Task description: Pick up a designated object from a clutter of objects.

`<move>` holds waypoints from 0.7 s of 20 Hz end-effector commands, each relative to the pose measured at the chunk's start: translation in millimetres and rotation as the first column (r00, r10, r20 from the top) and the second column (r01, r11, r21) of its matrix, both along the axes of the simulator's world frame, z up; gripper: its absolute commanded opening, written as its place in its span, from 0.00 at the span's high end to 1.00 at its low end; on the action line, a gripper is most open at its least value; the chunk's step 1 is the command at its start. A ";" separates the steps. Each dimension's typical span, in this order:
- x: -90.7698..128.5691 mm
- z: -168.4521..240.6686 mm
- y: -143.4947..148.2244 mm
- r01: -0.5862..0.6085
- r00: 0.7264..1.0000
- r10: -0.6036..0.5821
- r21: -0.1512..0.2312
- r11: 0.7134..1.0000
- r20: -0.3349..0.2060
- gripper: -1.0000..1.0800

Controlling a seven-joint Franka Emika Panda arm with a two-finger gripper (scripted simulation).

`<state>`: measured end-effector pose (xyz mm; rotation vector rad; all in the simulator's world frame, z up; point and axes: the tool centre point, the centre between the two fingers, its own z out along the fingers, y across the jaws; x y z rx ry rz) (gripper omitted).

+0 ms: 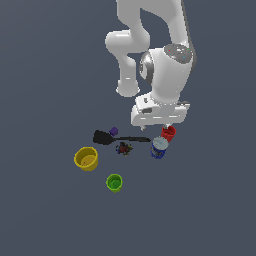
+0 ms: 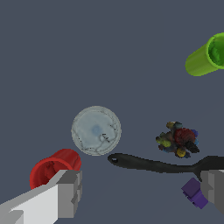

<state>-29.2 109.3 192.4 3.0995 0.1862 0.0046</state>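
Red cup (image 2: 53,168) tight beside can (image 2: 96,130)

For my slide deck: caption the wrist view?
Open claw above a red cup, can, black spatula and green cup.

Plain dark slate-grey floor (image 1: 45,75) fills both views edge to edge, flat, matte and untextured, no walls, furniture or windows visible, lighting soft and even with only faint shadows, the wrist view showing the same grey surface throughout.
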 end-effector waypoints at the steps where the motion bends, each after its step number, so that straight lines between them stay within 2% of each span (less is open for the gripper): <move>1: -13.6 -23.4 26.0 -0.024 1.000 0.024 0.004 1.000 0.001 0.04; 7: -46.3 -64.8 71.8 -0.070 0.998 0.070 0.019 0.997 -0.001 0.04; 14: -72.9 -89.9 99.7 -0.100 0.995 0.100 0.033 0.994 -0.004 0.04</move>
